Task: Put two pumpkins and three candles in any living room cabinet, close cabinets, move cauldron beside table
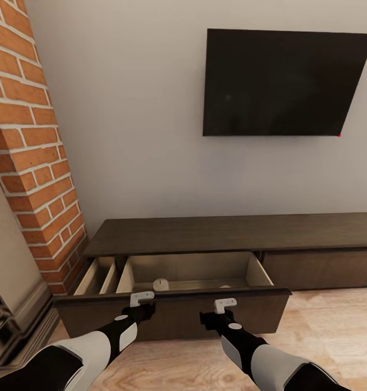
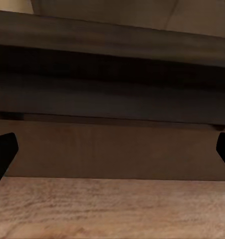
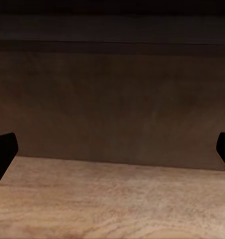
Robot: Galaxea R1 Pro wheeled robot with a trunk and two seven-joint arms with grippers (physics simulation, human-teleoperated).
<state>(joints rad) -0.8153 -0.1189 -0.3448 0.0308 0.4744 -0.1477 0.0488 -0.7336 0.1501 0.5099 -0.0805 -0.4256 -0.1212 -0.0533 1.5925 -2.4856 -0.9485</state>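
The candle (image 1: 160,284) sits inside the cabinet's (image 1: 232,233) open drawer (image 1: 172,312), toward eleven o'clock. The drawer front looks stiff and heavy; push flat against it. Left claw (image 1: 146,310) and right claw (image 1: 212,317) both gape wide, empty.

We see the cabinet (image 1: 232,234) along the back wall w/ the TV (image 1: 284,81) on the wall above it, and a brick column (image 1: 34,152) at its left end. Its left drawer (image 1: 172,312) is pulled out toward us over the floor (image 1: 324,326); a candle (image 1: 160,284) sits inside near the front-left of the main compartment, w/ a narrower compartment to the left, and maybe sth else further right inside, too faint to tell. Left gripper (image 1: 141,298) and right gripper (image 1: 225,306) are just in front of the drawer front, left and right of its middle, fingers spread wide in both wrist views.
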